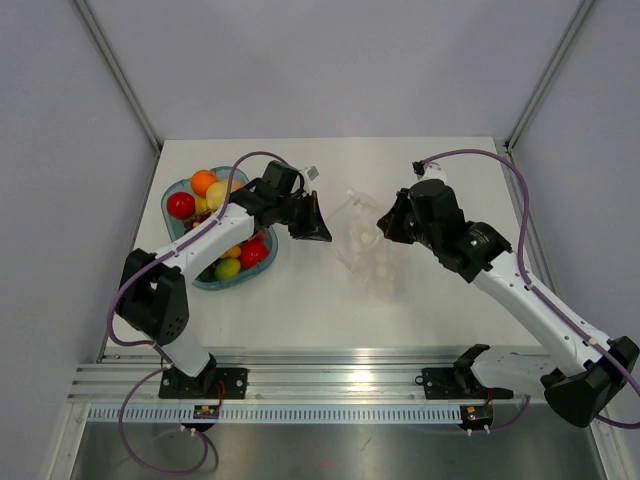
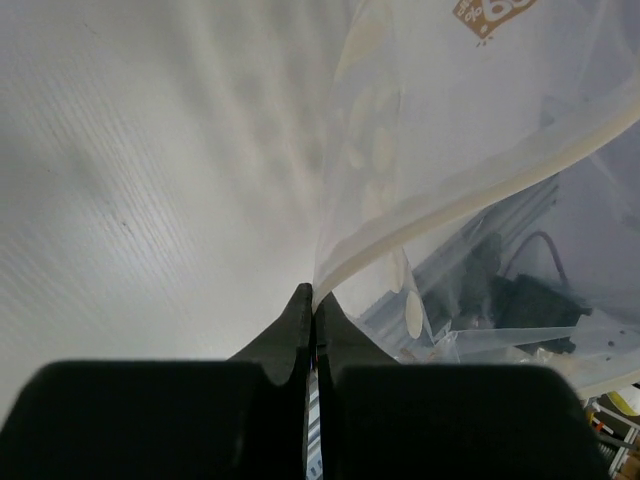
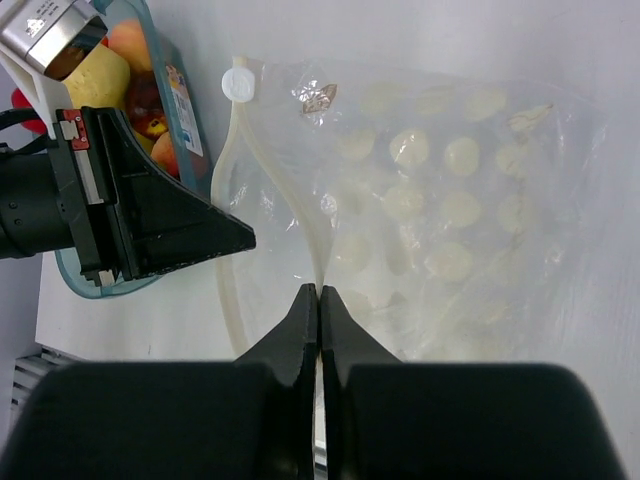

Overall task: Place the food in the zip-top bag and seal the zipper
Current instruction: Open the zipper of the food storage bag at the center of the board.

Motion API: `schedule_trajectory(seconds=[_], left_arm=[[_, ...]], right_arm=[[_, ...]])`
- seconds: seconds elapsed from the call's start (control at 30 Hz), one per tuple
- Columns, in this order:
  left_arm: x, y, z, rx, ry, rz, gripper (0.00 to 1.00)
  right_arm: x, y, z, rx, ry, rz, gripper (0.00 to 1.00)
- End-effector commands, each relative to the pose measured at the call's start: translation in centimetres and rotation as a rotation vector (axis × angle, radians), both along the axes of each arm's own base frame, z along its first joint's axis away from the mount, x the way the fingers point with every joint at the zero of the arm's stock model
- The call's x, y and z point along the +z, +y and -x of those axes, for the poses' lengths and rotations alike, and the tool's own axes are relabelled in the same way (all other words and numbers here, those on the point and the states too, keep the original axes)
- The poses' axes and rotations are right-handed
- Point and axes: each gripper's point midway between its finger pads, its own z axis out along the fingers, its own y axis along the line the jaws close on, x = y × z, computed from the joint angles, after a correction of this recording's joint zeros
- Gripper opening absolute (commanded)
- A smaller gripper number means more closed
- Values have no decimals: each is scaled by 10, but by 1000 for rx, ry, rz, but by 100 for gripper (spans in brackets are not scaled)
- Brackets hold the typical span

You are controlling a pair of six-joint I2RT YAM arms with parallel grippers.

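Observation:
The clear crinkled zip-top bag (image 1: 362,248) lies mid-table between my two grippers, empty. My left gripper (image 1: 324,233) is shut on one lip of its mouth; in the left wrist view the pale zipper strip (image 2: 440,215) runs out from between the closed fingertips (image 2: 314,300). My right gripper (image 1: 385,226) is shut on the other lip (image 3: 319,250), just above its fingertips (image 3: 319,292). The two lips stand apart, so the mouth gapes. The food (image 1: 203,182) sits in the blue-green bowl (image 1: 172,225): orange, red, yellow and green pieces.
The bowl stands at the table's left edge, behind the left arm; it also shows in the right wrist view (image 3: 188,110). The left gripper (image 3: 240,238) shows there too, at the bag's left lip. A metal rail (image 1: 340,380) runs along the near edge.

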Motion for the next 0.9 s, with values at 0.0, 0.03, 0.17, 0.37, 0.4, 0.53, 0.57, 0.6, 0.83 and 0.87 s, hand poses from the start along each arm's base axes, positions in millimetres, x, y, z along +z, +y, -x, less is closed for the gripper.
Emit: schedule_trajectory(seconds=[0.0, 0.03, 0.17, 0.37, 0.4, 0.53, 0.57, 0.6, 0.83, 0.87], left_arm=[[13, 0, -11, -18, -72, -5, 0], [11, 2, -11, -17, -74, -19, 0], [11, 9, -17, -25, -98, -82, 5], [7, 21, -25, -10, -114, -178, 24], [7, 23, -28, -12, -113, -197, 30], [16, 27, -38, 2, -136, -245, 42], [18, 31, -40, 19, -141, -265, 47], [20, 38, -42, 38, -146, -299, 53], [59, 75, -46, 127, -238, -411, 73], [62, 81, -46, 140, -239, -420, 72]], right_arm=[[-3, -5, -6, -44, -4, 16, 0], [-7, -4, -8, -53, 8, 17, 0], [-12, -3, -15, -98, 13, -1, 0], [-18, 16, -31, -92, 62, -20, 0], [-20, 21, -36, -87, 71, -14, 0], [-24, 33, -48, -72, 93, -2, 0], [-25, 35, -50, -69, 97, -1, 0], [-26, 40, -54, -64, 100, 3, 0], [-31, 55, -68, -28, 116, 12, 0], [-31, 57, -69, -24, 117, 9, 0]])
